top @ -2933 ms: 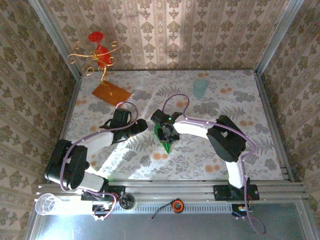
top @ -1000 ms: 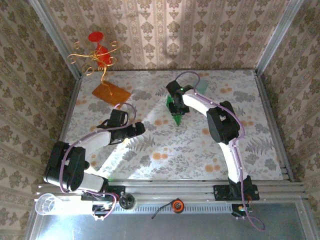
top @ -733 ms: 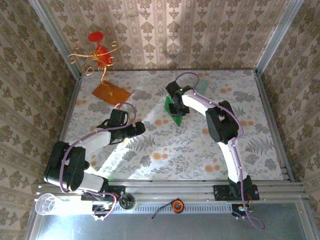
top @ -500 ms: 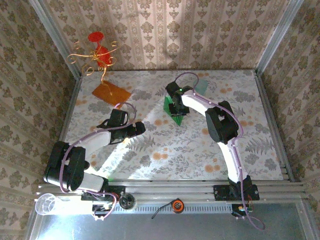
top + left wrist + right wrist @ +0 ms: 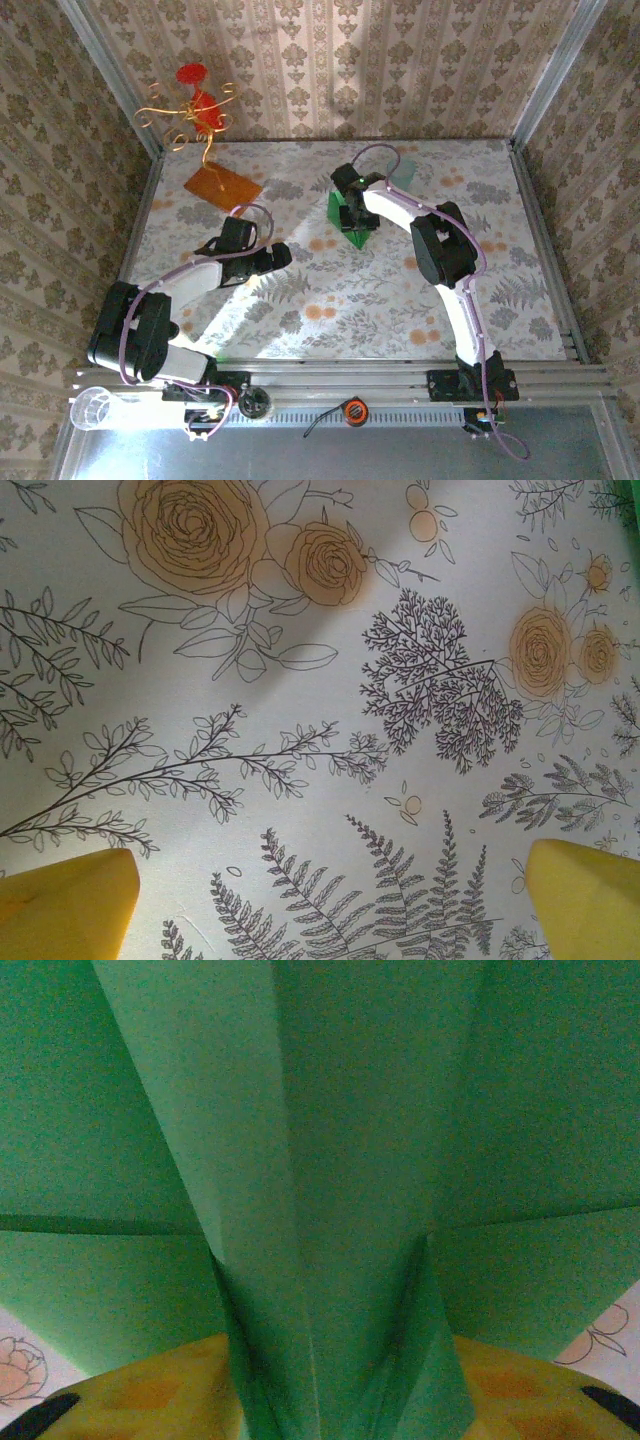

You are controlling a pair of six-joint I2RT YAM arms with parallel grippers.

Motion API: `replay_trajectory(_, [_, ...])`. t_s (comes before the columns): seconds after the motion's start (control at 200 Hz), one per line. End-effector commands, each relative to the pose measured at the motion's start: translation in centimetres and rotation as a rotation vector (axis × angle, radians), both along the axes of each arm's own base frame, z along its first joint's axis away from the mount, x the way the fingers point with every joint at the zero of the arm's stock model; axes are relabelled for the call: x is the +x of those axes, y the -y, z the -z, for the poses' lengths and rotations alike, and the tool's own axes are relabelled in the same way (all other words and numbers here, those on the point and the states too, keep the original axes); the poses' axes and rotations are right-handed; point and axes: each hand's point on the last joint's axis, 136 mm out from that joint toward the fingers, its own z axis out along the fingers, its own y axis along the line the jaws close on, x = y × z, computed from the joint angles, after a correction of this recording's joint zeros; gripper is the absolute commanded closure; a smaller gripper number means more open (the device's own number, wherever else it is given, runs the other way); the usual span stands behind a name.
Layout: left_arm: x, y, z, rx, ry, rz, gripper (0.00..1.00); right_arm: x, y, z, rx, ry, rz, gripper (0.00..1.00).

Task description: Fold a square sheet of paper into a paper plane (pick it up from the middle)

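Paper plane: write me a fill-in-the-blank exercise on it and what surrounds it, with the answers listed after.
1. The paper plane beneath the right gripper is ___ in colour.
2. The left gripper hangs with its jaws ___ above the floral tablecloth.
3. In the top external view, the orange-brown board lies toward the table's far-___ corner.

Missing words: green; open; left

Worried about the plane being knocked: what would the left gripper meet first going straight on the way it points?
Most likely the flowered table cover: the open left gripper faces bare cloth between its fingers. The green paper plane sits off that line, though depth is hard to judge.
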Motion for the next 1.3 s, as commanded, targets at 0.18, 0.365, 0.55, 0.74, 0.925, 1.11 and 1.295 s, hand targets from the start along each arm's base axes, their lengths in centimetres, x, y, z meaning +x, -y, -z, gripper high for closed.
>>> replay_trajectory(0.18, [0.7,-0.2,-1.9,0.012,0.057,-0.011,0.0,-1.3,1.7,3.3,-0.029,-0.076,0.072,0.52])
replay_trajectory(0.365, [1.3,-1.5,-5.4,0.047,0.172,-0.057,0.0,0.2,0.7,-3.1,0.055,0.051,0.074,0.5])
replay_trajectory(0.55, [2.0,-4.2,-8.9,0.142,0.277,-0.113,0.0,0.4,0.5,-10.9,0.17,0.204,0.084,0.41])
replay_trajectory(0.74, [2.6,-8.7,-11.8,0.297,0.424,-0.235,0.0,-1.9,3.7,-16.0,0.246,0.369,0.135,0.33])
replay_trajectory(0.925, [2.7,-13.3,-13.0,0.4,0.49,-0.339,0.0,-4.9,12.3,-18.5,0.111,0.603,0.26,0.15])
replay_trajectory(1.11, [3.1,-16.7,-12.9,0.507,0.566,-0.402,0.0,-8.9,21.2,-18.9,-0.087,0.761,0.405,0.0])
replay_trajectory(1.295, [3.3,-18.9,-11.8,0.578,0.605,-0.427,0.0,-10.9,26.9,-16.4,-0.25,0.809,0.482,0.0])
